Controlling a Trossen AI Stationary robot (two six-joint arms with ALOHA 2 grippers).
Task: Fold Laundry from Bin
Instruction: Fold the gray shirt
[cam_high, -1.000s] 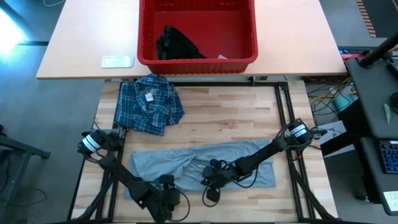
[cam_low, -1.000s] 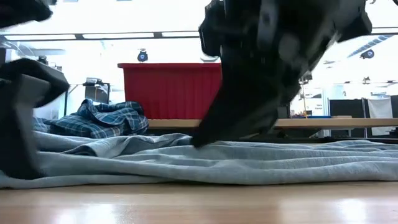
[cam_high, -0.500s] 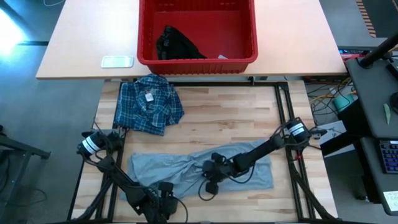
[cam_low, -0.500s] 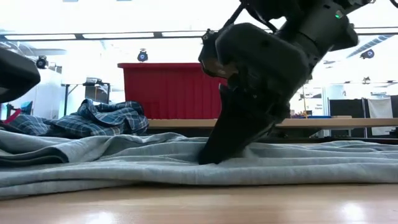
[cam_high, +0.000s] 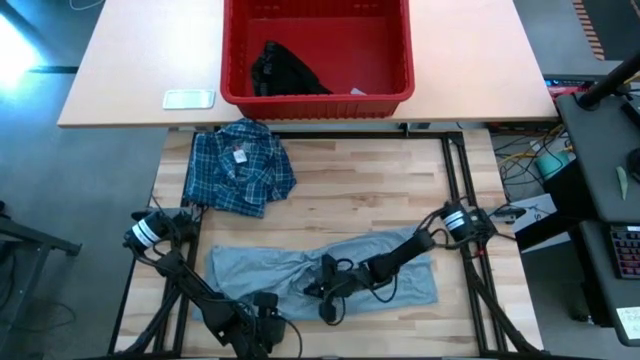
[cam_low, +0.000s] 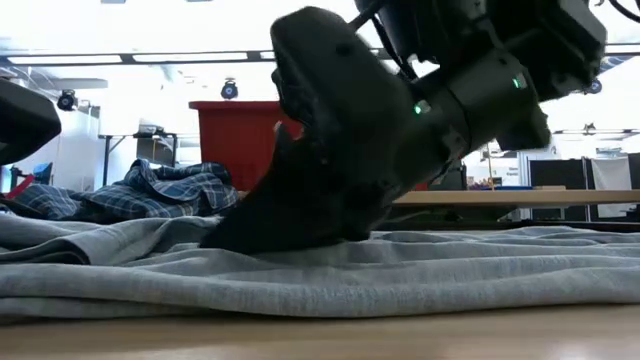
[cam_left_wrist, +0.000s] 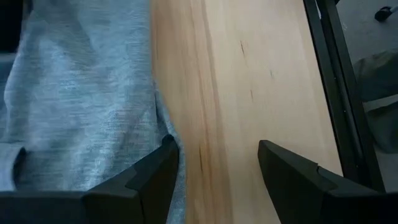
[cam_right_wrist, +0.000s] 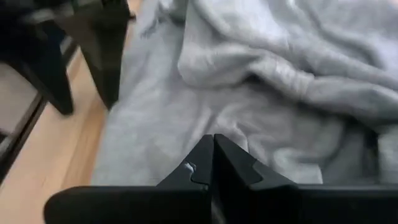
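The right gripper (cam_high: 322, 290) slides leftward across the grey T-shirt (cam_high: 260, 270), bunching the cloth narrower beneath it.

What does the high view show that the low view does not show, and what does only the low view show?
Only the high view shows the inside of the red bin with a small black garment in it, and the left gripper at the near edge of the table.

Only the low view shows the room behind the table, with ceiling lights and furniture.

Both views show the grey T-shirt lying crumpled on the wooden table, the plaid shirt behind it, and the right gripper down on the T-shirt.
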